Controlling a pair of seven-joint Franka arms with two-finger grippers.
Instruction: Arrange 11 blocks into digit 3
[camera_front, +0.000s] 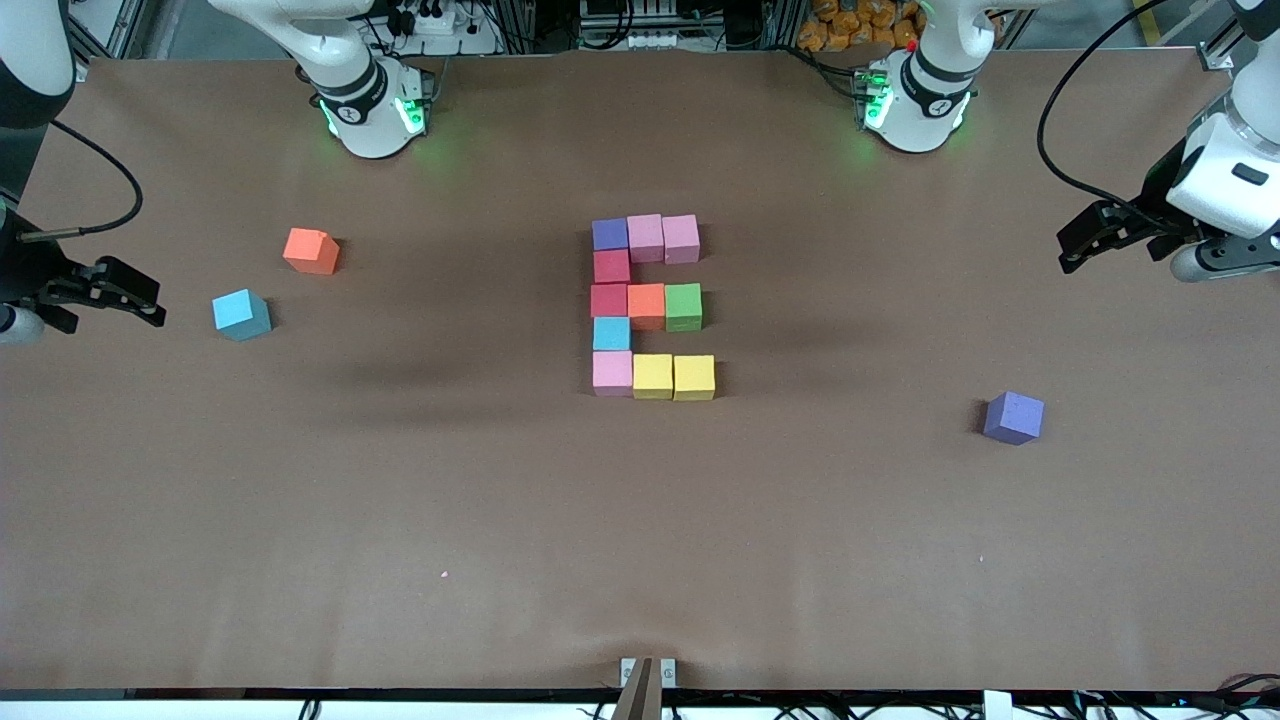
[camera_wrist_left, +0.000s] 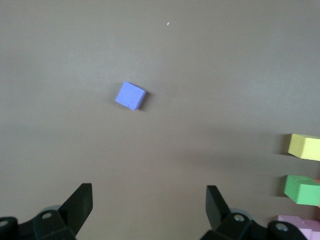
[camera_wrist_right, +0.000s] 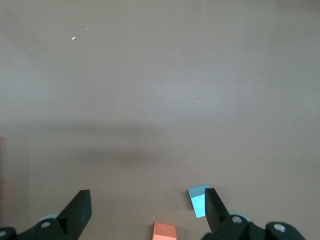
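Hovering wide open and empty at the counter's (camera_front: 640, 560) ends, your left tool (camera_wrist_left: 149, 205) and right tool (camera_wrist_right: 148, 210) wait. Between them the digit 3 (camera_front: 650, 308) stands complete, eleven blocks touching; you have nothing left.

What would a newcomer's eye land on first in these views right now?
First, the block figure mid-table: eleven touching cubes, a five-cube column with three bars, reading like an E from the front camera. Next, three loose cubes: an orange cube and a light blue cube toward the right arm's end, a purple cube toward the left arm's end. The left gripper and right gripper hang open over the table's ends.
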